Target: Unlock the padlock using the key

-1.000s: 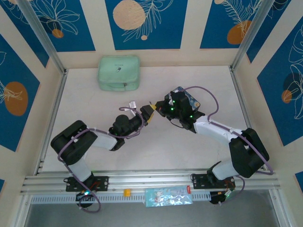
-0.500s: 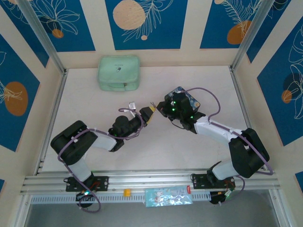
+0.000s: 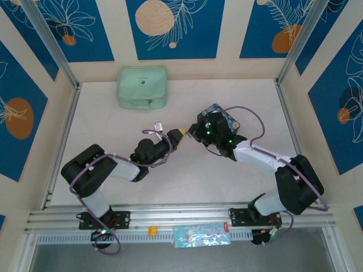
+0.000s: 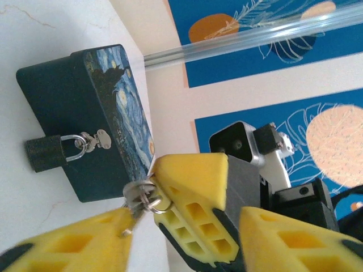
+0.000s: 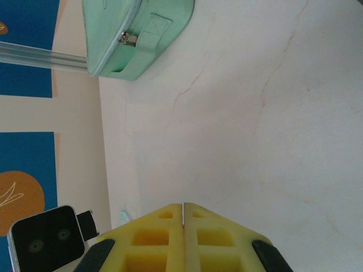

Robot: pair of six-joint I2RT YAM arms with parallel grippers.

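The small dark padlock (image 4: pixel 42 153) hangs by its silvery shackle from the clasp of the swirl-painted tin box (image 4: pixel 85 113), which lies on the table. The bunch of keys (image 4: pixel 139 195) dangles on its ring at the tip of my right gripper (image 4: pixel 164 170), whose pads are pressed together on it. My left gripper (image 4: pixel 187 226) is open, with one finger (image 4: pixel 62 246) touching the keys and the other (image 4: pixel 300 238) far to the right. In the top view both grippers, left (image 3: pixel 179 136) and right (image 3: pixel 191 132), meet beside the box (image 3: pixel 226 117). In the right wrist view the right gripper (image 5: pixel 183 212) is shut.
A mint-green zip pouch (image 3: pixel 142 86) lies at the back left, also seen in the right wrist view (image 5: pixel 136 34). The right arm covers most of the tin box from above. A patterned packet (image 3: pixel 201 235) lies on the front rail.
The two grippers have drawn slightly apart. The thin key that stuck up between them earlier is still visible in the top view.
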